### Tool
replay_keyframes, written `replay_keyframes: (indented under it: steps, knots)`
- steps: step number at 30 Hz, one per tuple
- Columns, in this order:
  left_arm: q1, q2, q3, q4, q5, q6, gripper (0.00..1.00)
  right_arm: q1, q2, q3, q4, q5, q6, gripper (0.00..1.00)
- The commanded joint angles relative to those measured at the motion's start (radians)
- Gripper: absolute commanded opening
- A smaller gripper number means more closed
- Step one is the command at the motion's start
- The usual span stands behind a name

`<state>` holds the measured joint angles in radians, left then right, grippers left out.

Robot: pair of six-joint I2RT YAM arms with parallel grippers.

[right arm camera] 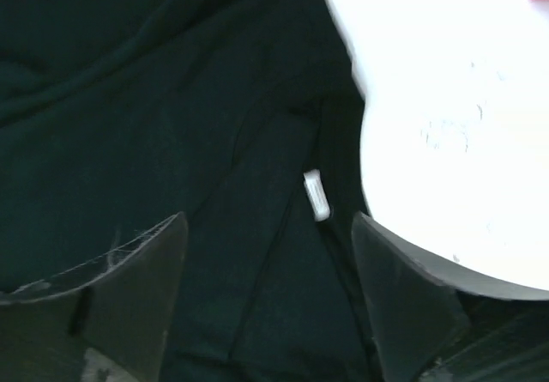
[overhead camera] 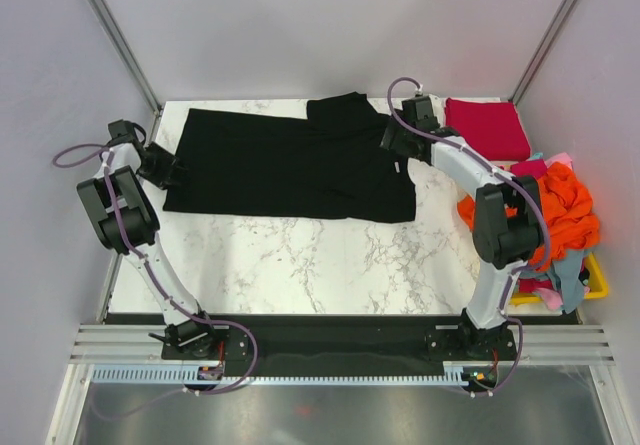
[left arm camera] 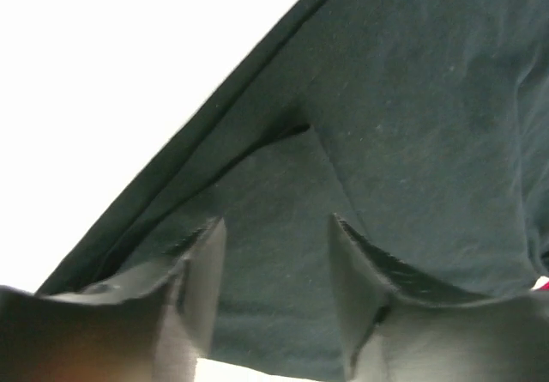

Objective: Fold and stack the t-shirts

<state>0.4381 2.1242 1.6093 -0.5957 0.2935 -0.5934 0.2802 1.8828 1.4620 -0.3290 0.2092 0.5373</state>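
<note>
Large black cloth t-shirt [overhead camera: 290, 165]: spread flat across the far half of the marble desk [overhead camera: 300, 255], long axis left-right. One flap is folded over at its far right. Small white label [right arm camera: 316, 195] shows near its right edge.
Crimson red cloth t-shirt [overhead camera: 487, 128]: folded into a neat rectangle at the far right corner, apart from the black one.
Orange cloth t-shirt [overhead camera: 565, 210]: crumpled heap off the desk's right edge.
Light blue cloth t-shirt [overhead camera: 570, 275]: hangs below the orange.
Pink cloth t-shirt [overhead camera: 560, 158]: only a bit peeks out behind.
</note>
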Motion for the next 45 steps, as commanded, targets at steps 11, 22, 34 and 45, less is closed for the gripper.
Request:
replay_keyframes:
  steps: [11,22,34,45]
  knots:
    - [0.028,-0.345,-0.286,0.04,-0.08,0.021,0.66,-0.104,-0.227,-0.284,0.082,-0.259,0.062,0.91]
    - [0.002,-0.419,-0.577,0.204,-0.102,-0.057,0.6,-0.099,-0.381,-0.667,0.24,-0.366,0.107,0.86]
    - [-0.013,-0.373,-0.549,0.252,-0.162,-0.063,0.62,-0.104,-0.283,-0.71,0.347,-0.399,0.105,0.45]
    - [-0.013,-0.279,-0.532,0.287,-0.212,-0.106,0.31,-0.187,-0.295,-0.743,0.36,-0.425,0.075,0.11]
